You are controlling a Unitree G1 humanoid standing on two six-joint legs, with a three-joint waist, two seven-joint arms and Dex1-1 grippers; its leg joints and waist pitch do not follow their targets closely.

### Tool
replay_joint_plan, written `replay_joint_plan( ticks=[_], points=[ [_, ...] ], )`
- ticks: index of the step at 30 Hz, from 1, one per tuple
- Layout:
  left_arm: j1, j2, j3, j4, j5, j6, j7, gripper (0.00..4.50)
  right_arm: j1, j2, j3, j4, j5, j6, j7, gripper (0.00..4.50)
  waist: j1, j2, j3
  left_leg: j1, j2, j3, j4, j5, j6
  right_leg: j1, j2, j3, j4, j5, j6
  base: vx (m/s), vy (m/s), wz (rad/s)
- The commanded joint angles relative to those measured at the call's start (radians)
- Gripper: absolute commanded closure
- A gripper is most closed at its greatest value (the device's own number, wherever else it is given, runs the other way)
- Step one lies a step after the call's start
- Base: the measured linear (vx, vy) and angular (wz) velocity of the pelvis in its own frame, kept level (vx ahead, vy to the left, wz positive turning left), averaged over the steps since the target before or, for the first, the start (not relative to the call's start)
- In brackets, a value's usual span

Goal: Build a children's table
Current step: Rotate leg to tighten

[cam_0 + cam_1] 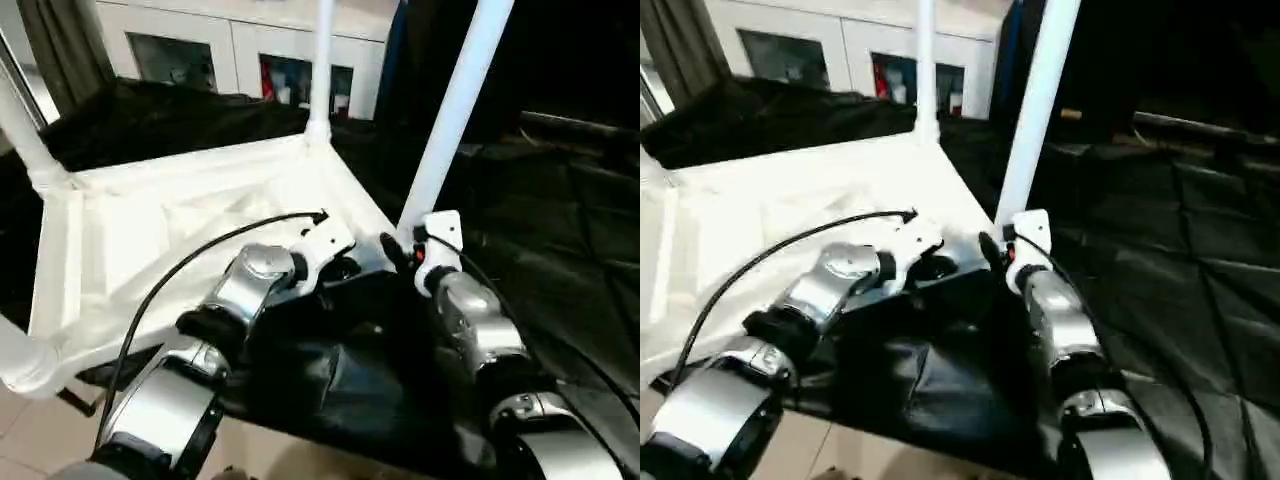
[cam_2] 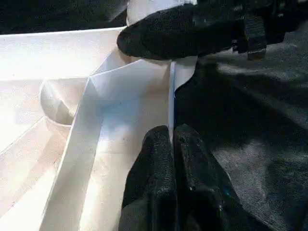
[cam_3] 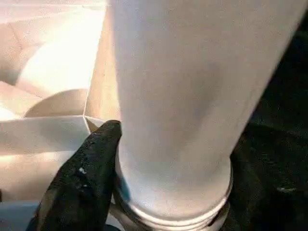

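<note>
Left eye view: the upturned children's table (image 1: 150, 230) fills the left half, its legs cut off by the frame's upper edge. Left gripper (image 2: 172, 139) is closed at the rim, holding it. Right gripper (image 3: 159, 192) stands open around the near leg (image 1: 450, 120), one finger (image 3: 91, 163) touching its base.

A white cabinet (image 1: 240, 55) with glass doors stands at twelve o'clock. Black cloth (image 1: 560, 250) covers things at three o'clock. Pale floor (image 1: 30, 440) lies at seven.

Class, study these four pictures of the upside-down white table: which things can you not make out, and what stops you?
- Leg tips: the near leg and far leg are cut off by the top edge, left eye view.
- Right gripper: second finger hidden behind the leg, right wrist view.
- Near-right socket: hidden by the right gripper, eye views.
- Cabinet contents: too small.
</note>
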Motion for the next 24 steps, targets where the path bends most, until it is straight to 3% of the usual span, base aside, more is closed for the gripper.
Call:
replay_joint_plan(
  ticks=[1, 4, 9, 14, 24],
  points=[
    [0.003, -0.013, 0.0, 0.007, -0.01, -0.033, -0.003, 4.5, 0.019, 0.008, 0.086, 0.026, -0.041, -0.013, 0.076, 0.99, 0.0, -0.008, -0.05, -0.002, 0.021, -0.013, -0.069, -0.168, 0.038, 0.046, -0.071, 0.04, -0.077, -0.16, -0.198, 0.0, 0.0, 0.0],
    [0.008, 0.003, 0.004, 0.008, -0.014, -0.049, -0.028, 4.5, 0.015, -0.013, 0.083, 0.024, -0.024, -0.028, 0.13, 0.62, -0.001, -0.007, -0.048, 0.0, 0.022, -0.012, -0.07, -0.193, 0.045, 0.045, -0.073, 0.04, -0.082, -0.2, -0.198, 0.0, 0.0, 0.0],
    [0.042, 0.054, 0.005, -0.033, -0.043, -0.068, -0.153, 4.5, 0.059, -0.075, 0.057, -0.078, 0.088, 0.031, 0.397, 0.62, 0.003, -0.01, -0.045, -0.003, 0.026, -0.013, -0.071, -0.201, 0.076, 0.049, -0.074, 0.041, -0.084, -0.217, -0.194, 0.0, 0.0, 0.0],
    [0.101, 0.14, -0.017, -0.126, -0.09, -0.06, -0.372, 4.5, 0.145, -0.212, 0.123, -0.221, 0.143, 0.059, 0.708, 0.62, 0.004, -0.01, -0.047, -0.004, 0.031, -0.013, -0.07, -0.176, 0.088, 0.048, -0.073, 0.041, -0.078, -0.179, -0.212, 0.0, 0.0, 0.0],
    [0.154, 0.224, -0.025, -0.234, -0.137, 0.007, -0.546, 4.5, 0.183, -0.297, 0.151, -0.31, 0.175, 0.12, 0.891, 0.62, 0.008, -0.008, -0.046, -0.001, 0.035, -0.009, -0.07, -0.173, 0.07, 0.045, -0.072, 0.04, -0.072, -0.163, -0.233, 0.0, 0.0, 0.0]
  ],
)
